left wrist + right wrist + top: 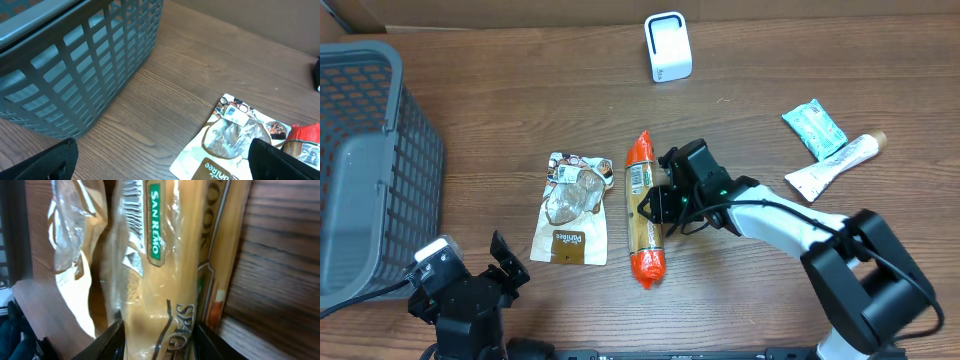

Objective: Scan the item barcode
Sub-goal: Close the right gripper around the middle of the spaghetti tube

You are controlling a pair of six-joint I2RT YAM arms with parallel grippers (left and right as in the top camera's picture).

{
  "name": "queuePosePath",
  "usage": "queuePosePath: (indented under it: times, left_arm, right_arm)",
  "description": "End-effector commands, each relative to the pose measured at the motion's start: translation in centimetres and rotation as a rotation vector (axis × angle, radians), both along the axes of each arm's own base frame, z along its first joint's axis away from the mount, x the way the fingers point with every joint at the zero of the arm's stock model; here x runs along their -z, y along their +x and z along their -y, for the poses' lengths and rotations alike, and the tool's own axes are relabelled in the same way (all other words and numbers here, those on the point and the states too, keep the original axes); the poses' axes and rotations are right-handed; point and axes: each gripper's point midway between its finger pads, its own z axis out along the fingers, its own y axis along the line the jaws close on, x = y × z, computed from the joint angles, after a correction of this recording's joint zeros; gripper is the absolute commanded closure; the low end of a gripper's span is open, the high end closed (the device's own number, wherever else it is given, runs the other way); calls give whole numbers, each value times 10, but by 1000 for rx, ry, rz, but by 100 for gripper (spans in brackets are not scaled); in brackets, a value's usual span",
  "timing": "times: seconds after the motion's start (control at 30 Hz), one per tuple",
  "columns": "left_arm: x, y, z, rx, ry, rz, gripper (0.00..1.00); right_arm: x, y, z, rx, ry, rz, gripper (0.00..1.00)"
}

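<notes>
spaghetti packet point(645, 215) is lying lengthwise mid-counter point(770, 80), just beside a brown snack pouch point(572, 208). the right arm point(780, 215) is stretching in low from the right, its right fingers point(109, 342) straddling the packet's middle; i cannot tell whether they are gripping. the left fingers point(40, 165) are gaping wide near the basket point(370, 170).

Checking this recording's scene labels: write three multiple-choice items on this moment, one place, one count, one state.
1. Where does the scanner stand? A) in the basket B) at the table's far edge C) under the right arm
2. How many packaged goods lie on the table? A) two B) four C) six
3. The left gripper is: A) open, empty B) shut, empty C) shut on an item
B: it stands beyond the spaghetti pack. B: pouch, spaghetti pack, teal packet, tube. A: its fingers spread wide, nothing between.
</notes>
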Motion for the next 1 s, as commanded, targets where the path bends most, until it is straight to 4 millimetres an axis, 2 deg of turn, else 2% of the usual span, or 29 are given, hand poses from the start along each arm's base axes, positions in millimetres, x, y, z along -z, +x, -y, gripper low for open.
queuePosePath:
  times: [0.0,0.2,0.33,0.57,0.73,0.83,0.87,0.97]
  left_arm:
    - [-1,-1,-2,-16,-1,9,0]
    - [-1,-1,-2,-16,-1,9,0]
    - [-1,-1,-2,-16,-1,9,1]
    - [-1,-1,-2,-16,-1,9,0]
    - [-1,-1,-2,-16,-1,9,1]
    - [-1,-1,-2,-16,-1,9,1]
    - [-1,-1,-2,-16,-1,9,0]
    - [-1,-1,-2,-16,-1,9,0]
  right_arm:
    - [5,-4,-11,-27,15,-10,56]
    - [15,-4,-11,52,-72,12,55]
    - [16,-6,-13,75,-71,-9,46]
    - [22,-6,-4,157,-108,-63,44]
    - [15,1,-3,182,-136,-60,43]
    - [2,7,-8,115,-147,-6,43]
    - [1,7,-11,99,-140,1,40]
    - [6,0,-12,87,-149,-13,40]
